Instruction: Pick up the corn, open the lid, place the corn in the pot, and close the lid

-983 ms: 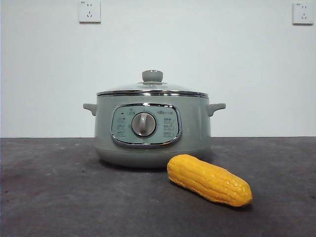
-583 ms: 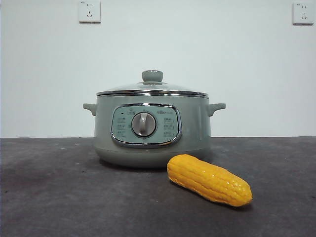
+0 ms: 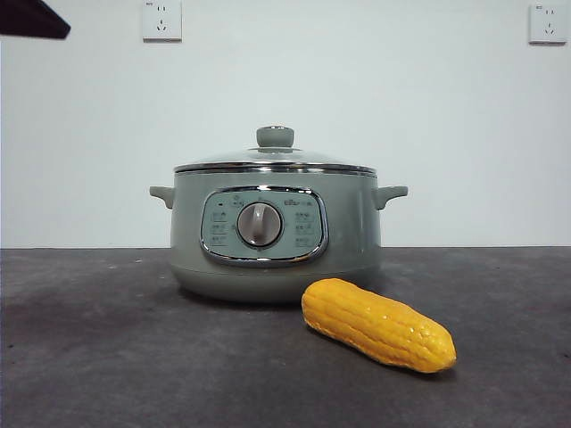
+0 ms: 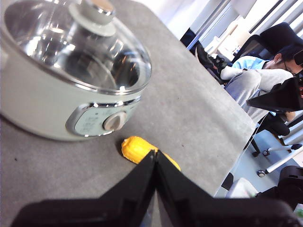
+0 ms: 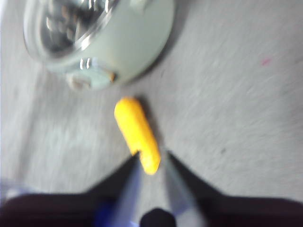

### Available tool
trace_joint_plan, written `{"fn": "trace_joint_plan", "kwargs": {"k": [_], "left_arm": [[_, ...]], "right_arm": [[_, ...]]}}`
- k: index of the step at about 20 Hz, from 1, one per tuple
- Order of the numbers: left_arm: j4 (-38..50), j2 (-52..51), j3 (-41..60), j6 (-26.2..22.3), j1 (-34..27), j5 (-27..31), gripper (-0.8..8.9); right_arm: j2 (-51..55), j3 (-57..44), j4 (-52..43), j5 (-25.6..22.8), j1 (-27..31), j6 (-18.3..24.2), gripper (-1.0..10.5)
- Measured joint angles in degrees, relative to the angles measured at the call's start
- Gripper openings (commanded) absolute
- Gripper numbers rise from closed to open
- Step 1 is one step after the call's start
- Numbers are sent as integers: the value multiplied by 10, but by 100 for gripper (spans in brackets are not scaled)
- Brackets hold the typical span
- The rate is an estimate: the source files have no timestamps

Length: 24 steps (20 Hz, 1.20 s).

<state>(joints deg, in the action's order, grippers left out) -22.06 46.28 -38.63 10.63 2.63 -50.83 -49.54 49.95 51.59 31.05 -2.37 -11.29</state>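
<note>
**Corn on table, lid on pot**

Front: corn lies on table just before pot; lid seated.
Left wrist: left gripper jaws together, high up, well left of corn.
Right wrist: blurred; right gripper jaws apart, corn beyond and below them.

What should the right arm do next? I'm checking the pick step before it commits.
Probably lower the right gripper onto the corn and close. Its jaws are just starting to open, still well above the table, the corn lies untouched on the table before the pot, and the lid is still on.
</note>
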Motion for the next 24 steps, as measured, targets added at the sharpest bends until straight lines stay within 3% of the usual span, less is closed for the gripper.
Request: {"fn": "trace_joint_plan", "kwargs": {"k": [4, 10, 14, 19, 24], "left_arm": [[-28, 19, 0, -6, 6, -4, -4], [-74, 25, 0, -47, 7, -4, -4], [-99, 25, 0, -76, 7, -4, -4], [-117, 26, 0, -101, 7, -4, -4], [-118, 26, 0, -112, 7, -3, -4]], "right_arm": [[-85, 20, -4, -34, -87, 17, 513], [-228, 78, 11, -173, -251, 21, 515], [-327, 139, 11, -221, -331, 27, 514], [-435, 191, 9, -276, -380, 50, 513], [-494, 195, -14, -287, -388, 74, 505]]}}
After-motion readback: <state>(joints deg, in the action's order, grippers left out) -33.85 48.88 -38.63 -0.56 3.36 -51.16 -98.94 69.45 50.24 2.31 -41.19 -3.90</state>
